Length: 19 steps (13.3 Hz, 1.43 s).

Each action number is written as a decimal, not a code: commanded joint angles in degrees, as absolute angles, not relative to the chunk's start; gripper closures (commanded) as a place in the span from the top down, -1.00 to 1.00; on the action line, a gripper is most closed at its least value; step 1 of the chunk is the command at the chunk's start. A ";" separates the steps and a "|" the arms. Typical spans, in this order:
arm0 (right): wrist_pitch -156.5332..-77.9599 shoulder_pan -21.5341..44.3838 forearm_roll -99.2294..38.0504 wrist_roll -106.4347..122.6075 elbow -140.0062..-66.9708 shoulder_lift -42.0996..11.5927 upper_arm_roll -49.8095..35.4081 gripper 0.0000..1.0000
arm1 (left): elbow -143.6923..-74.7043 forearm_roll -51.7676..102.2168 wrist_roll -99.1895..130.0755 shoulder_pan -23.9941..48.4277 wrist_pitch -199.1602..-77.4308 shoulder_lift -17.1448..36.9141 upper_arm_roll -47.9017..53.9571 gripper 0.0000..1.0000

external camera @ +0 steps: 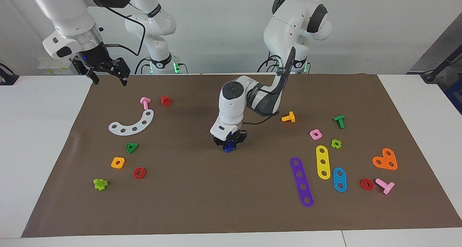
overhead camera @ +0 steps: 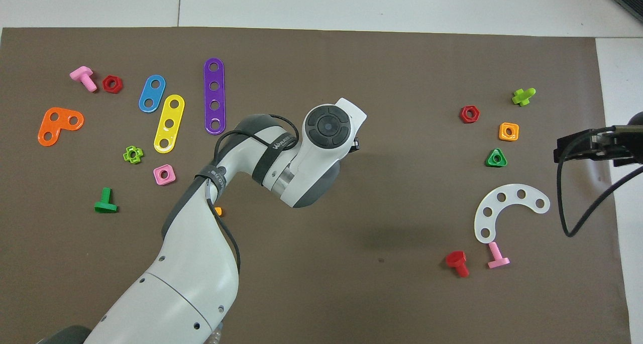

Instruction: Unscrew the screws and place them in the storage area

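My left gripper [external camera: 229,144] reaches down to the middle of the brown mat [external camera: 202,203] and is shut on a dark-blue screw piece [external camera: 227,149], which sits at mat level. I cannot tell whether bolt and nut are joined. In the overhead view the left arm's wrist [overhead camera: 326,133] hides both the gripper and the piece. My right gripper [external camera: 108,74] hangs open and empty, high over the mat's edge at the right arm's end. It also shows at the edge of the overhead view [overhead camera: 565,150].
Toward the right arm's end lie a white curved strip [external camera: 131,124], pink bolt [external camera: 145,102], red bolt [external camera: 165,100], green triangular nut [external camera: 131,148], orange nut [external camera: 118,162], red nut [external camera: 139,173]. Toward the left arm's end lie purple [external camera: 301,182], yellow [external camera: 323,162] and light-blue [external camera: 339,179] strips, with several bolts and nuts.
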<state>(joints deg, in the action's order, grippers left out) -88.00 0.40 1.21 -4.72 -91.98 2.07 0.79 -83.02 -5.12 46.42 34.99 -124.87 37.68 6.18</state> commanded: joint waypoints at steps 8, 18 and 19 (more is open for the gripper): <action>-88.51 -0.09 0.18 -3.08 -92.29 2.55 0.62 1.00 | -75.87 -6.07 47.11 35.25 -116.38 38.76 5.54 -0.37; -89.03 -0.52 0.09 -2.73 -93.16 3.07 0.62 1.00 | -72.77 -2.73 39.92 26.82 -108.11 36.04 5.63 -0.35; -89.73 -0.01 0.09 -3.68 -94.21 3.60 0.62 1.00 | -73.56 -2.38 37.47 25.15 -107.84 35.60 5.63 -0.35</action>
